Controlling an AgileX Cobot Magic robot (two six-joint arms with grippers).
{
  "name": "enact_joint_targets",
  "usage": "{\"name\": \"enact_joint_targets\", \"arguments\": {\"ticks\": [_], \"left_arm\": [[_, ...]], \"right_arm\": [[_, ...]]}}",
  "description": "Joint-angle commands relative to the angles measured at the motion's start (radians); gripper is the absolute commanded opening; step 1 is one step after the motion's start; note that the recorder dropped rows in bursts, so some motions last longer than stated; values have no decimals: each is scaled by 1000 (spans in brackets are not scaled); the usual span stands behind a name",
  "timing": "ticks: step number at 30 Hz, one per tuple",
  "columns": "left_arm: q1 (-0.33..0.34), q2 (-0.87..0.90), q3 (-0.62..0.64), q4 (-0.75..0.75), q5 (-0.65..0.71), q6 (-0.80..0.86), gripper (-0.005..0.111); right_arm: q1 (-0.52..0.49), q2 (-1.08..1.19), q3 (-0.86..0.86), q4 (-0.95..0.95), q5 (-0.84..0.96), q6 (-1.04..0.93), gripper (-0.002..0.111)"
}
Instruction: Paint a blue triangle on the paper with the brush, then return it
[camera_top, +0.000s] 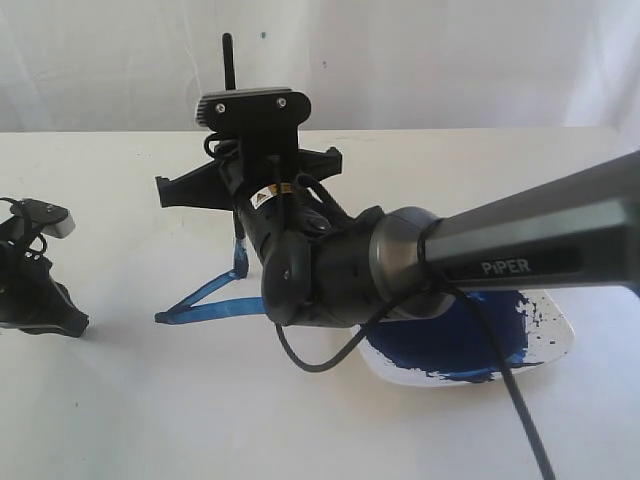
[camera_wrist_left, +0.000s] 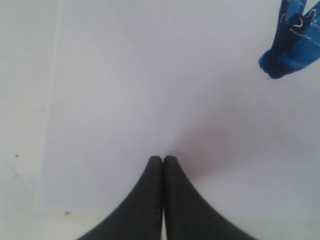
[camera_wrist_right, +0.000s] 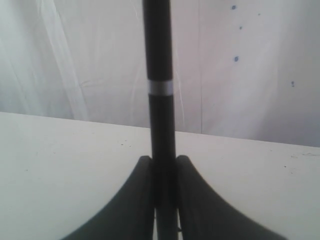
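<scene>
On the paper (camera_wrist_left: 150, 75) lies the blue triangle (camera_top: 215, 309). Behind it, the right gripper (camera_wrist_right: 163, 161) has its jaws closed on the brush (camera_wrist_right: 160, 60), which stands upright. It seems light, stiff and slippery, so grip the handle firmly. The jaws of the left gripper (camera_wrist_left: 163, 160) are closed, empty.

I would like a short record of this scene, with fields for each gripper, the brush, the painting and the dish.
left gripper: shut, empty, over the paper
right gripper: shut on the brush, handle upright
blue triangle: two strokes visible, rest hidden behind arm
dish: white, blue paint inside, right of the triangle
</scene>
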Motion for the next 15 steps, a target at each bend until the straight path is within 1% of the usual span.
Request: {"name": "enact_joint_targets", "arguments": {"ticks": [1, 6, 12, 15], "left_arm": [[-8, -1, 7, -9, 20, -3, 0], [-8, -1, 7, -9, 20, -3, 0], [-8, -1, 7, -9, 20, -3, 0], [-8, -1, 7, -9, 20, -3, 0]], "right_arm": [[-4, -2, -4, -2, 34, -1, 0], [-4, -11, -4, 56, 37, -43, 0], [-4, -29, -4, 184, 55, -100, 0], [-4, -40, -4, 184, 80, -113, 0]]}}
